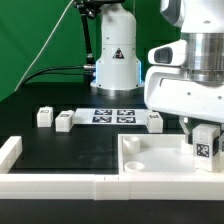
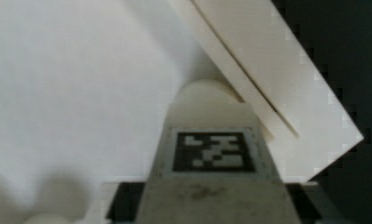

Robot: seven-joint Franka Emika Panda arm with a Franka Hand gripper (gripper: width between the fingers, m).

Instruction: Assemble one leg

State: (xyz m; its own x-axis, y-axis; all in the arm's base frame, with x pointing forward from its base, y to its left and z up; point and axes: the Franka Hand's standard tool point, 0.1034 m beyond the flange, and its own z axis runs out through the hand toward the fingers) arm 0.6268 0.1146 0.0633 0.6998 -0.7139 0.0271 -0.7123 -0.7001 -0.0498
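Note:
My gripper point(image 1: 205, 128) is shut on a leg point(image 1: 207, 146), a small white block with a black-and-white tag, held upright over the right end of the big white panel point(image 1: 150, 165). In the wrist view the held leg point(image 2: 215, 135) points down at the panel's surface point(image 2: 76, 90), close to its raised edge point(image 2: 272, 80); the black fingers point(image 2: 133, 200) clamp its sides. Three more legs stand on the black table: two at the exterior view's left point(image 1: 44, 117) point(image 1: 64, 121) and one point(image 1: 155, 121) beside the marker board.
The marker board point(image 1: 113, 116) lies at the table's middle back, in front of the robot base point(image 1: 115, 65). A white frame rail point(image 1: 60, 184) runs along the front, with a short end point(image 1: 9, 150) at the left. Two round sockets show on the panel.

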